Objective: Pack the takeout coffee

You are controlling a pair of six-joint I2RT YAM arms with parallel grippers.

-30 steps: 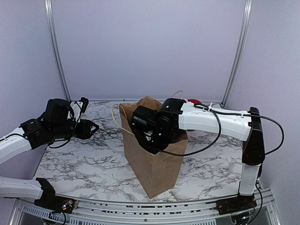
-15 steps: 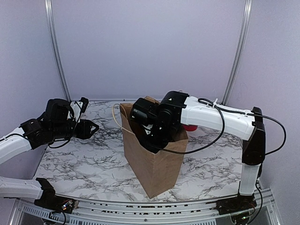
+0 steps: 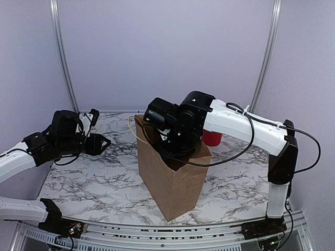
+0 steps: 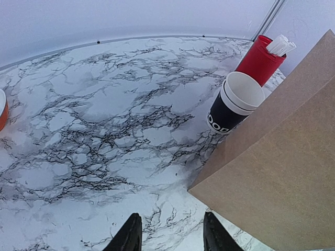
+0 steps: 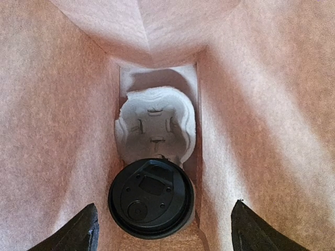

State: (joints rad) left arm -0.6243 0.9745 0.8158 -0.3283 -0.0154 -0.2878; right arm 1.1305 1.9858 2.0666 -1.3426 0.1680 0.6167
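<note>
Down inside the brown paper bag (image 3: 172, 183), a takeout coffee cup closed with a round black lid (image 5: 151, 197) stands on a grey pulp carrier tray (image 5: 157, 130). My right gripper (image 5: 165, 204) hangs at the bag's mouth (image 3: 175, 146), open and well above the lid, touching nothing. Behind the bag stands a black cup (image 4: 226, 116) marked in white, with a cream cup (image 4: 244, 90) nested in it. My left gripper (image 4: 171, 230) hovers open and empty over the marble left of the bag (image 3: 99, 142).
A red cup (image 4: 258, 60) holding white utensils stands beside the black cup, by the back right corner (image 3: 212, 138). An orange bowl (image 4: 2, 110) shows at the left edge. The bag's walls (image 5: 57, 130) close in tightly on both sides of my right fingers.
My right gripper has risen toward the bag's mouth and its jaws have spread wider. The left arm has not moved.
</note>
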